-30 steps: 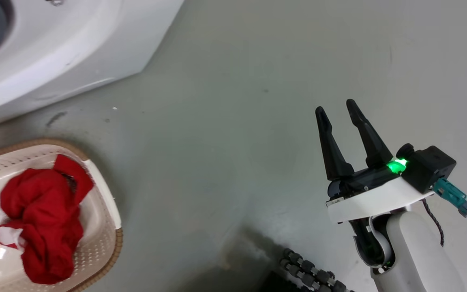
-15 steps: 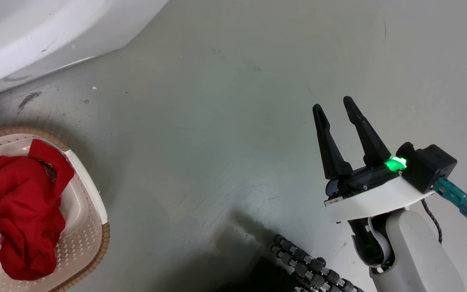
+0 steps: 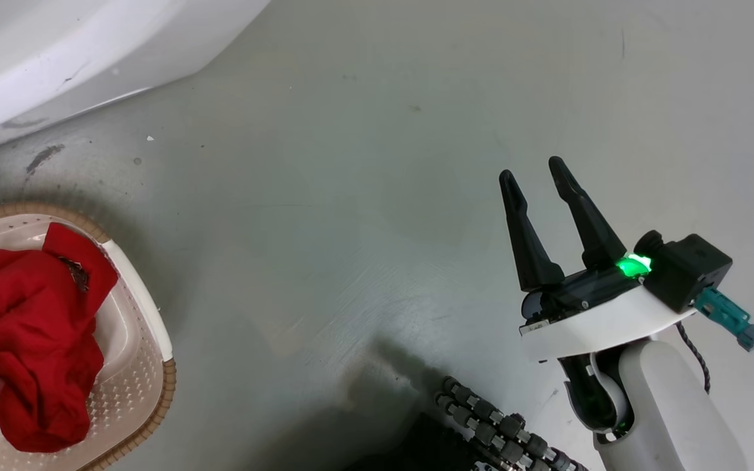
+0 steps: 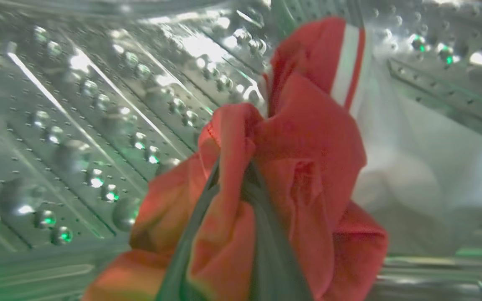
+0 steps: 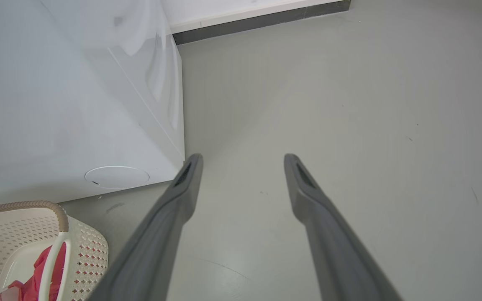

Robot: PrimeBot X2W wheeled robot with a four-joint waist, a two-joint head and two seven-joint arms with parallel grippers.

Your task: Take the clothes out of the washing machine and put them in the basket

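One bright red soft fabric garment (image 3: 30, 340) lies in the cream perforated plastic basket (image 3: 154, 392), near left. Inside the shiny perforated steel drum (image 4: 78, 104), the left gripper (image 4: 234, 167) pinches another red garment (image 4: 308, 138) by a bunched fold; limp and light, it should drape. At right, the right gripper (image 3: 532, 169) gapes, empty.

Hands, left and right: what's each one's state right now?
Left hand: closed on a red garment inside the drum.
Right hand: open, holding nothing.

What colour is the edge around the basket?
The basket has a brown, woven-looking rim; the head view shows it best.
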